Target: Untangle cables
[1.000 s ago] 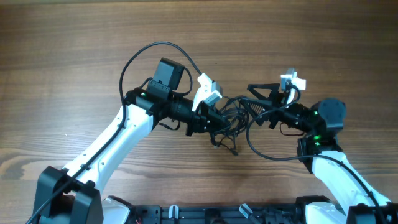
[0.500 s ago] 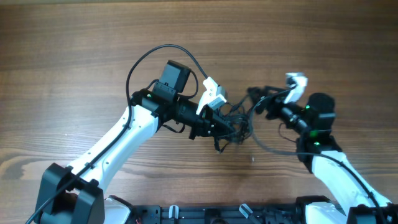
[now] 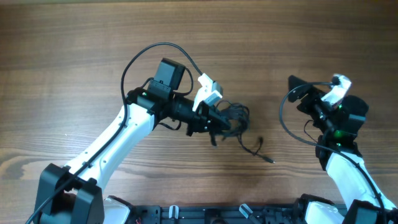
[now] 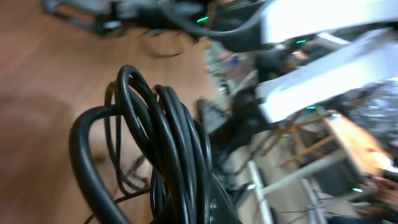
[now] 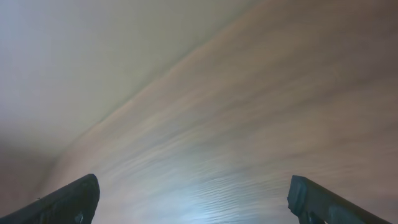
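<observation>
Your left hand [image 3: 221, 122] is pressed together on the cables [image 3: 237, 114], so the bundle sits just at its fingertips, over the middle of the desk [image 3: 62, 50]. Your right hand [image 3: 297, 92] is spread wide, empty, well apart from them.

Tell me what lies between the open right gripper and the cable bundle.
Overhead view: bare table between the right gripper and the cable bundle, apart from the arm's own cable looping by the gripper. A loose strand trails lower down.
</observation>
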### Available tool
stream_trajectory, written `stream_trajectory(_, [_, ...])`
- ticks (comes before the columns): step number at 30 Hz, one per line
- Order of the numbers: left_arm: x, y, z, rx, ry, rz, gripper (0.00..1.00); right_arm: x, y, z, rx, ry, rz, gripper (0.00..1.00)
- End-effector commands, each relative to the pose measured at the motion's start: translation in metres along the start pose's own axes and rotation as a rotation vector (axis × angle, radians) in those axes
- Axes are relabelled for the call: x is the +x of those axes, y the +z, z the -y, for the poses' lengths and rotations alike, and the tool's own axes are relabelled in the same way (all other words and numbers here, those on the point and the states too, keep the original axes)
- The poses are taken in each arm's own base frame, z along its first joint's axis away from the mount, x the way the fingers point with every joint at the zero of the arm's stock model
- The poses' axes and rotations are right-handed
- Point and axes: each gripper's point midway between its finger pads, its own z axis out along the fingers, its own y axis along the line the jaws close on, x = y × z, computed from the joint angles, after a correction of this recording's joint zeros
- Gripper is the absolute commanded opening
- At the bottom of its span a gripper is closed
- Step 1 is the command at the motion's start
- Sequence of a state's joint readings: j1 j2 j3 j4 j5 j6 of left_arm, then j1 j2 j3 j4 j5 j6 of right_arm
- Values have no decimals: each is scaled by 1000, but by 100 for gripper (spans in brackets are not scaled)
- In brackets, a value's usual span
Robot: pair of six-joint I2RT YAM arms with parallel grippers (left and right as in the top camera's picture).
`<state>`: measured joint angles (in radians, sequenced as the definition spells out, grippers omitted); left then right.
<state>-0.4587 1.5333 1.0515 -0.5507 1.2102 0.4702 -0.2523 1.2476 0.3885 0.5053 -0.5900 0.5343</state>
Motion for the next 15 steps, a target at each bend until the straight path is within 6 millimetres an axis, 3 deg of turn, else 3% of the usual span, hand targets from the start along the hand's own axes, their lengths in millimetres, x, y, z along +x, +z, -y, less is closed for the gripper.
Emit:
stream_trajectory(1, [9,-5,-26,-165,27,-61,4,23,-19,-82,-469,-164,-155,99])
stream_trajectory(4, [9,-6,-27,-174,27,-65,4,35,-32,-120,-662,-272,-193,99])
stream_trajectory(9, [8,-2,-21,-145,30,-61,4,66,-33,-155,-776,-334,-265,99])
stream_trajectory(13, [9,5,-13,-113,38,-68,4,80,-22,-159,-734,-337,-279,98])
stream_trajectory(15, [7,5,-11,-97,38,-61,4,84,-13,-146,-651,-317,-286,97])
